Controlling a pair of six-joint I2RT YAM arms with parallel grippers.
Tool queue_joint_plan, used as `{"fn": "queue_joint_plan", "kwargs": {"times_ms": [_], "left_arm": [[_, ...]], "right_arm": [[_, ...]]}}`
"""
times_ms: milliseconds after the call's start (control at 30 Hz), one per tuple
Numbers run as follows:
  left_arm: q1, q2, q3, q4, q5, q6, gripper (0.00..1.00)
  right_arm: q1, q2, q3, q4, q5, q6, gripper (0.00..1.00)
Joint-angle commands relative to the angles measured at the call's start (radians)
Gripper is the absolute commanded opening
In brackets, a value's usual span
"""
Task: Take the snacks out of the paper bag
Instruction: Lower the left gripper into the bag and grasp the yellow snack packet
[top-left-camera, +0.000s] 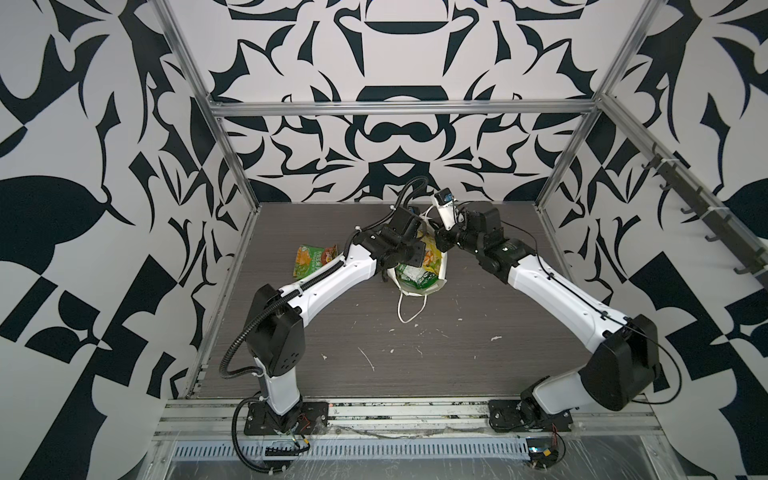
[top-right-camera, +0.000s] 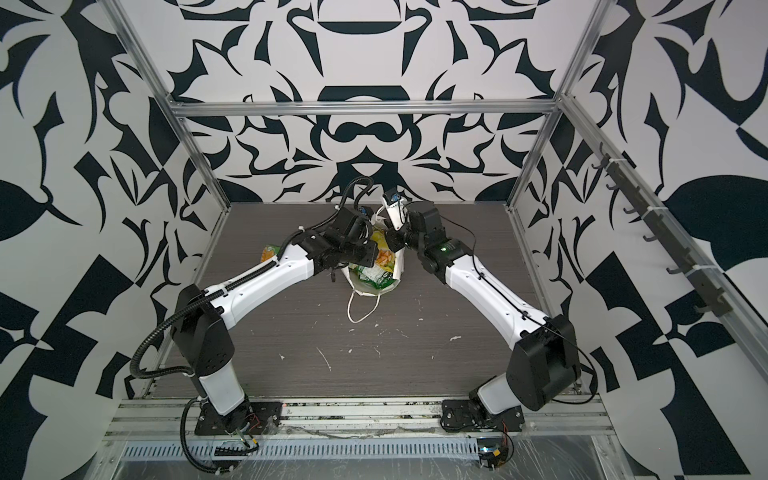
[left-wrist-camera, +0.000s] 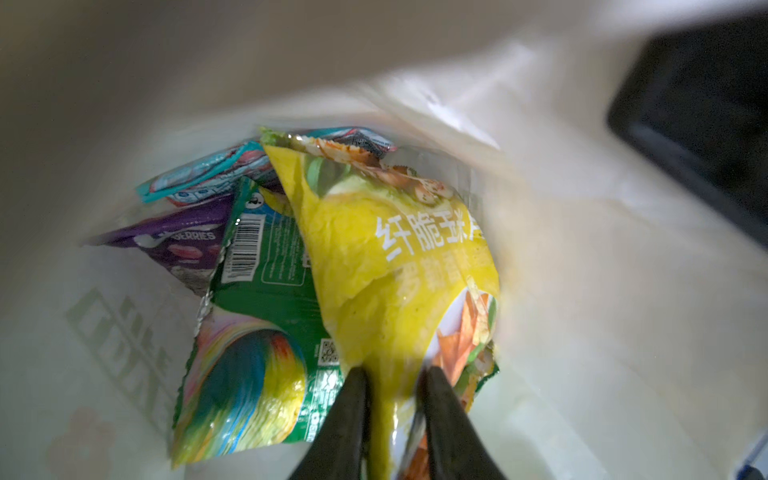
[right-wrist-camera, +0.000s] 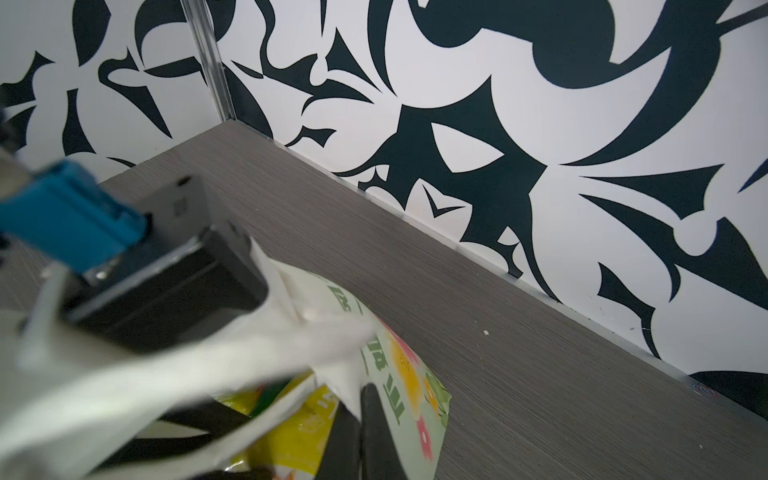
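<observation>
The white paper bag (top-left-camera: 420, 286) (top-right-camera: 376, 291) stands open mid-table. My left gripper (left-wrist-camera: 392, 374) reaches down inside it, and its fingers straddle a fold of a yellow snack packet (left-wrist-camera: 374, 249). Beneath lie a green packet (left-wrist-camera: 266, 299), a purple one (left-wrist-camera: 187, 241) and a teal-red one (left-wrist-camera: 216, 170). My right gripper (right-wrist-camera: 357, 395) is shut on the bag's rim (right-wrist-camera: 411, 386) at its far right side and holds the mouth open. One green-and-yellow snack (top-left-camera: 313, 259) (top-right-camera: 269, 252) lies on the table left of the bag, partly hidden by the left arm.
The bag's cord handle (top-left-camera: 409, 307) loops onto the table toward the front. The left wrist camera housing (right-wrist-camera: 166, 257) sits close to the right gripper over the bag mouth. Patterned walls and metal posts (top-left-camera: 232, 158) enclose the grey table (top-left-camera: 415, 365).
</observation>
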Motion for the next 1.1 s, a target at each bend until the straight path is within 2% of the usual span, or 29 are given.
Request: {"fn": "queue_joint_plan", "kwargs": {"times_ms": [0,133,300,467,733,900,1067], "left_arm": [[0.003,0.025,0.02,-0.061,-0.006,-0.016,0.43],[0.003,0.038,0.025,-0.075,0.006,-0.021,0.5],[0.003,0.061,0.033,-0.104,-0.003,-0.015,0.46],[0.003,0.08,0.048,-0.117,-0.005,-0.009,0.32],[0.003,0.074,0.037,-0.096,0.003,0.012,0.21],[0.003,0.065,0.037,-0.092,-0.019,0.02,0.08],[0.003,0.047,0.035,-0.081,-0.037,0.038,0.01]], "right_arm": [[0.005,-0.061,0.027,0.077,0.011,-0.005,0.0],[0.004,-0.065,0.025,0.077,0.009,-0.008,0.0],[0.004,-0.055,0.029,0.075,0.011,-0.012,0.0],[0.004,-0.048,0.035,0.074,0.009,-0.012,0.0],[0.004,-0.052,0.035,0.077,0.014,-0.016,0.0],[0.004,-0.052,0.03,0.079,0.017,-0.018,0.0],[0.004,-0.055,0.03,0.077,0.027,-0.024,0.0]]}}
